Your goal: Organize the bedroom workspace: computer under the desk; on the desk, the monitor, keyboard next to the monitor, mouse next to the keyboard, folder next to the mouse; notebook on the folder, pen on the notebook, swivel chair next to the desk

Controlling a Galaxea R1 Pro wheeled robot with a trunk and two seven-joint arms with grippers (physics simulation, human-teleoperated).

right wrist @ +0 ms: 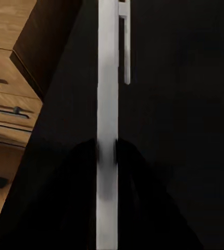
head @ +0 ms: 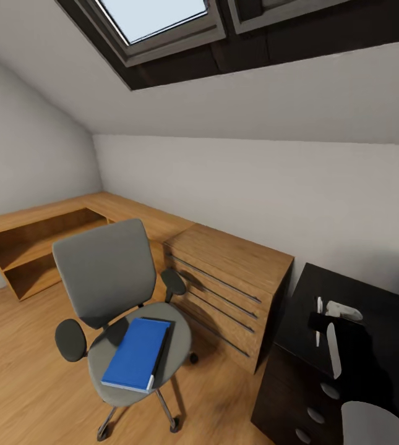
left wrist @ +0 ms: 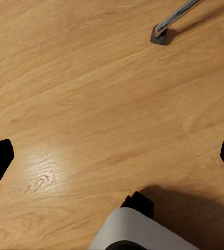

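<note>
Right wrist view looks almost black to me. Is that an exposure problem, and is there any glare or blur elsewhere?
Right wrist view: no fault, the dark black cabinet top fills it, though the right gripper is hard to separate from it. Left wrist view: a soft glare patch on the wood floor. Head view: evenly lit, with straight edges bowed near the corners.

Soft, even daylight enters through the dark-framed skylight (head: 162, 18) overhead. The light wood plank floor (left wrist: 91, 94) carries a pale glare patch and a soft shadow. The matte black desk top (right wrist: 179, 130) renders dim and slightly blurred, swallowing detail.
</note>
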